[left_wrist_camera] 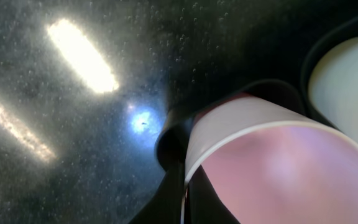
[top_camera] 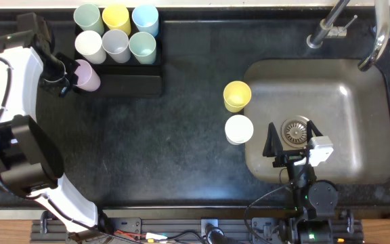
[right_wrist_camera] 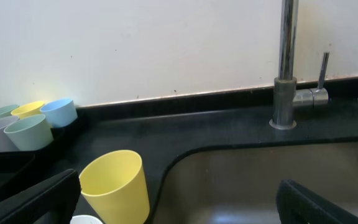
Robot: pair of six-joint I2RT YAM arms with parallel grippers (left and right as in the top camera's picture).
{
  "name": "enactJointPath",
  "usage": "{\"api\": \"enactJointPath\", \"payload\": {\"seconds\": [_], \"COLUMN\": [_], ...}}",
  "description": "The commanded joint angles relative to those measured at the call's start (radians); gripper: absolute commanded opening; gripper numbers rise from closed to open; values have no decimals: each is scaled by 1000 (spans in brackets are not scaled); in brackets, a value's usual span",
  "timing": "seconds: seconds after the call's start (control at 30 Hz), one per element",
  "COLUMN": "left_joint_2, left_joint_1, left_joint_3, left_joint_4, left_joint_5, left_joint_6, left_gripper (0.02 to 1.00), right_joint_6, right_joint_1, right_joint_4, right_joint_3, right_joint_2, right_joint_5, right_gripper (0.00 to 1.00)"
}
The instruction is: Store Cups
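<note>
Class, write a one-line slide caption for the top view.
Left gripper holds a pink cup at the black tray; yellow cup and white cup stand beside the sink.

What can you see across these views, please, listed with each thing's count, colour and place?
tray cups: 6; two pale green, yellow, blue, white, light grey; upright in the tray's two back rows
pink cup: 1, pink, tilted at the tray's front left corner
yellow cup: 1, yellow, on the counter by the sink's left rim
white cup: 1, white, beside the yellow cup, nearer the robot
tray: 1, black, far left of the counter
sink: 1, steel, right
drain: 1, steel, in the sink
tap: 1, chrome, behind the sink
counter: 1, black
left gripper: 1, black, holding the pink cup
right gripper: 1, black, open, over the sink
</note>
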Motion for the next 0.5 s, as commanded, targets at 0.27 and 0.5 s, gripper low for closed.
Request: {"api": "enactJointPath", "payload": {"seconds": [0.27, 0.5], "left_joint_2": [29, -95], "left_joint_1": [-31, -31], "left_joint_3": [19, 19], "left_joint_4": [35, 35], "left_joint_5": [-23, -23], "left_joint_6": [-6, -6], "left_gripper": [998, 1000], "right_joint_6": [5, 5], "right_joint_1": [-8, -8], "right_joint_4": [5, 5], "right_joint_3": [-13, -13], "right_joint_2": [-9, -9], "right_joint_5": [-5, -5], "right_gripper": [998, 998]}}
